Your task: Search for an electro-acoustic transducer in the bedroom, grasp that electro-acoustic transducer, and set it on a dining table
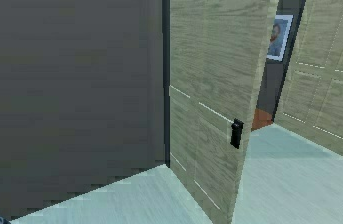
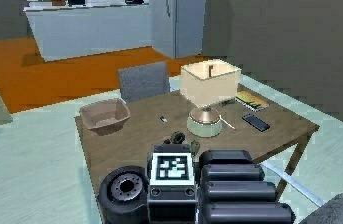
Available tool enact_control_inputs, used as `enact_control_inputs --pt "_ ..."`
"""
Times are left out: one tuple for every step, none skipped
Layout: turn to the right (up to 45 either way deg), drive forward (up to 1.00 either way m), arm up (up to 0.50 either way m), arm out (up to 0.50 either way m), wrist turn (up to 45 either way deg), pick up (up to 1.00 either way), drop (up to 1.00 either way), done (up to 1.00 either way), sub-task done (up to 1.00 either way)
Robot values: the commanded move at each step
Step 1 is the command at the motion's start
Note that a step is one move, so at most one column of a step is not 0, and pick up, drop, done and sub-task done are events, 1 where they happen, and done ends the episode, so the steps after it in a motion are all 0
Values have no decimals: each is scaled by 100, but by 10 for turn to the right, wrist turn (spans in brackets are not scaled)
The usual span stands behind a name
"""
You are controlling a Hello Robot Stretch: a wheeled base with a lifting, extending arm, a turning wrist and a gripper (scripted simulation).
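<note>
Dark round part with ringed face (image 2: 127, 192), robot's own wrist, shows below-left of cream-shaded table lamp (image 2: 209, 88), in front of brown wooden tabletop (image 2: 279, 125) near edge. Dark segmented arm (image 2: 234, 188) below lamp; wrist just left of its white marker square (image 2: 172, 167). Cannot tell state of jaws, nor load.

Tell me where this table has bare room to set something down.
Widest bare wood on the table lies nearer than the bowl, left of the lamp. A second patch lies nearer than the phone, toward the arm side view's right. Crowded around the lamp's base: a small dark thing and the phone.
</note>
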Motion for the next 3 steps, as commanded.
enact_control_inputs --pt "0 0 0 28 0 0 0 0 0" --pt "0 0 0 0 450 0 0 0 0" --pt "0 0 0 0 450 0 0 0 0"
